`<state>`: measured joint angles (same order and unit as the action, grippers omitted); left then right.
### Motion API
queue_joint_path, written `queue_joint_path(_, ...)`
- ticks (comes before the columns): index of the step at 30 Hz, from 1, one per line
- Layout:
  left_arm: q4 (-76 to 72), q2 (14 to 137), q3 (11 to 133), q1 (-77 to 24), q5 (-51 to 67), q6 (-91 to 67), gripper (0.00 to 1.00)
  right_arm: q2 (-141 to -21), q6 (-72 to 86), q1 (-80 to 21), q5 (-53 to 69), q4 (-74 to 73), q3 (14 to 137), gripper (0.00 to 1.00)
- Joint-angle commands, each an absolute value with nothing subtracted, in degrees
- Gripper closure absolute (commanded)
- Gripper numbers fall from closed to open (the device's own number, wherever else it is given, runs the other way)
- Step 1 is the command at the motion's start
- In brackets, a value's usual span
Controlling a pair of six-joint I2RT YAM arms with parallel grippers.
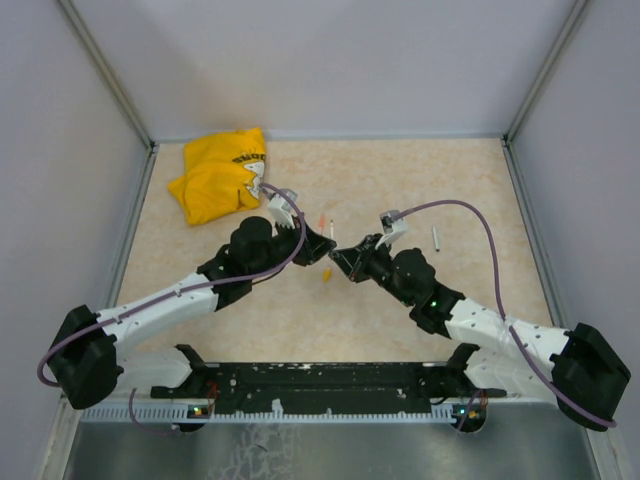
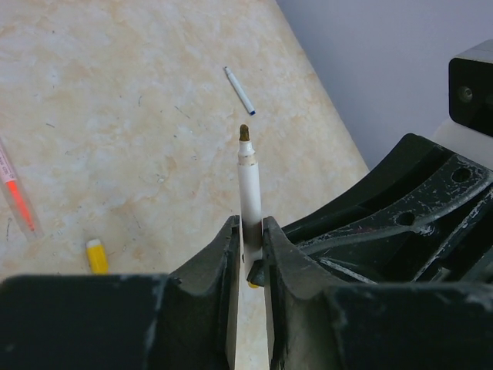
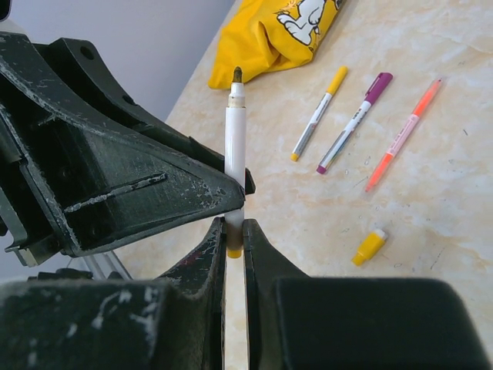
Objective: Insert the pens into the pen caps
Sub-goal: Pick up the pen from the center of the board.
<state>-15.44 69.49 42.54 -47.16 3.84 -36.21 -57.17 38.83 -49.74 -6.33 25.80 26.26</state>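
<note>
- Yellow things are showing from above: a big yellow cloth [image 1: 220,175] is lying at the back left of the table [image 1: 480,180]. A tiny yellow cap [image 1: 326,272] is lying all alone just below the 2 grippers. The left gripper [image 1: 322,243] and the right gripper [image 1: 345,256] are meeting nose to nose in the middle. A lone pen [image 1: 437,237] is lying off to the right, well apart from them.
- In the left wrist view, the left gripper's jaws are open around the held pen [image 2: 249,185], not yet squeezing it. It is white and pointing away, and its brown tip is showing bare, so no cap is sitting on it. The yellow cap is lying on the table near an orange pen [image 2: 17,196]. The lone pen is lying far off, and I am guessing it needs a cap too.
- In the right wrist view, the right gripper's jaws are clenching the yellow bottom end of the same held pen.
- Past it, a yellow-capped pen [image 3: 316,123] and a purple-capped pen [image 3: 354,123] are lying side by side, so 2 pens are looking done. I cannot tell if the orange pen is wearing a cap.
- So it looks like at least 2 pens are left to do, and the held pen is the 1 being worked on.
</note>
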Motion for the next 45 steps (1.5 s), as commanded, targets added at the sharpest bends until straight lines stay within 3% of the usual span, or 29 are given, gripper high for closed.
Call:
queue_joint_path(1, -17.38, 69.70, 42.62, -47.20, 4.59, -35.70, 0.80, -57.46, 37.10, -50.11, -7.34, 31.74, 28.58, 1.00)
queue_joint_path(12, -17.44, 70.16, 42.98, -47.20, 4.75, -35.95, 0.75, -57.90, 36.85, -50.15, -2.77, 36.64, 27.15, 1.00)
queue_joint_path(18, -17.74, 69.62, 42.48, -47.20, 4.33, -35.75, 0.92, -57.74, 36.77, -50.10, -3.11, 35.83, 27.00, 1.00)
queue_joint_path(21, -17.08, 69.59, 42.74, -47.19, 3.97, -35.10, 1.00, -57.51, 36.77, -50.17, -3.52, 34.94, 27.05, 0.89)
queue_joint_path(24, -15.45, 69.53, 43.31, -47.20, 3.12, -34.22, 1.00, -57.11, 36.61, -50.14, -4.17, 33.25, 27.20, 0.76)
queue_joint_path(27, -14.47, 68.98, 43.55, -47.19, 1.93, -33.02, 1.00, -56.50, 36.07, -50.16, -5.01, 30.99, 27.44, 0.70)
queue_joint_path(36, -8.53, 67.98, 44.89, -45.53, -3.51, -30.47, 1.00, -57.67, 35.95, -50.12, -10.30, 15.89, 31.11, 0.66)
queue_joint_path(45, -5.28, 65.48, 43.92, -37.45, 0.44, -29.87, 1.00, -70.99, 41.13, -50.12, -13.20, 2.32, 40.46, 0.64)
